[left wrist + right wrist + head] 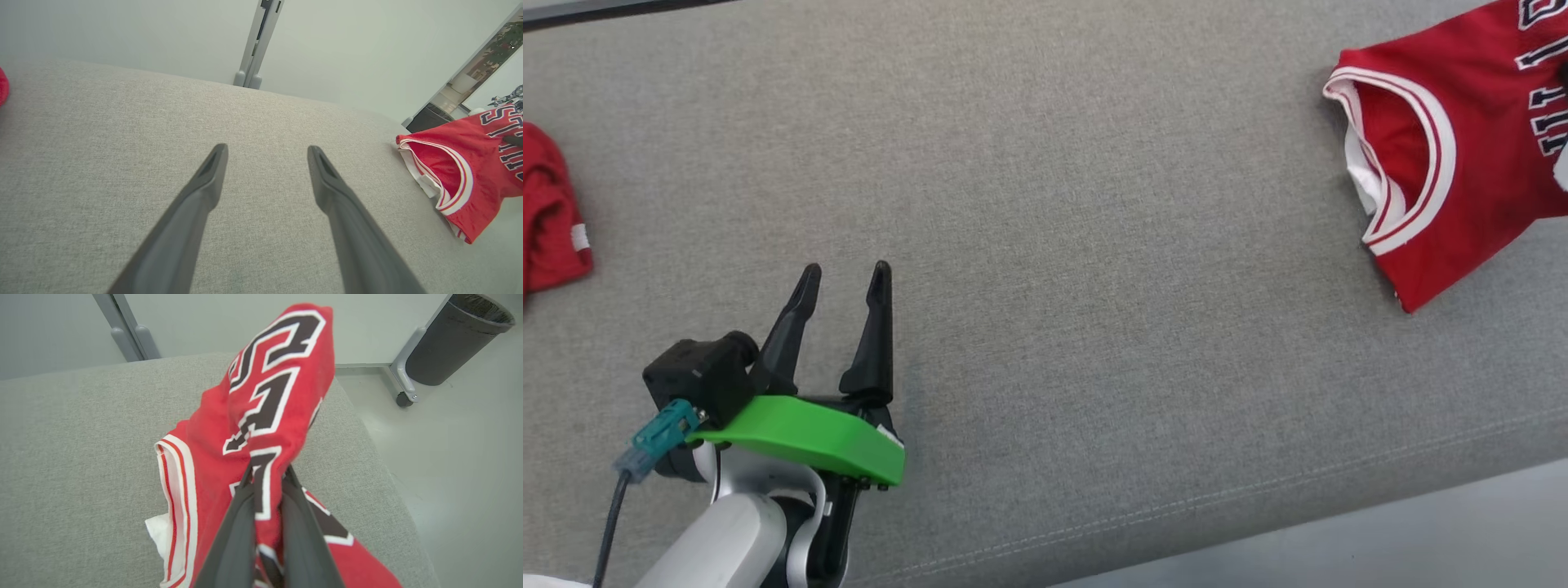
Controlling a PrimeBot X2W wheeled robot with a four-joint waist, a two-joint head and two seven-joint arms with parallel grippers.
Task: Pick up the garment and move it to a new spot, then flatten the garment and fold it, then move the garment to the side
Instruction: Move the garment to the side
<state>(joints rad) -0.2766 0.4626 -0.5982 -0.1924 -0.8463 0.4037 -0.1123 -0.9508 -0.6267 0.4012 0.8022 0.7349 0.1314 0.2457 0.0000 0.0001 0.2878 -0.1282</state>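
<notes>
Surface: a wide grey fabric-covered pad (1045,163) spans the head view. Its stitched front edge runs along the lower right, with pale floor beyond.
Garment: a red jersey (1462,122) with white-and-red trim and dark lettering sits at the pad's far right end. Part of it is bunched up off the pad and the rest trails on it.
Other cloth: a second red piece (547,212) lies at the pad's far left edge, well apart from the jersey.
Bin: a dark bin (453,339) stands on the floor past the pad's right end.
Left gripper (845,269): its fingers are spread with nothing between them, over bare pad at the lower left.
Right gripper (268,473): it is clamped on a fold of the jersey at the lettering. The cloth rises past the fingertips and drapes to both sides.
Key relation: the jersey lies well to the right of the left gripper, with bare pad between. Its long axis looks diagonal, from lower left to upper right. The right arm is nearer and already has it, so letting it go at the pad's right end looks like the natural move.
View differences: the right wrist view shows the pinch itself. The head view cuts the jersey off at its right edge but shows the free stretch of pad. The left wrist view shows the jersey's trimmed opening (453,179) turned toward the idle gripper.
</notes>
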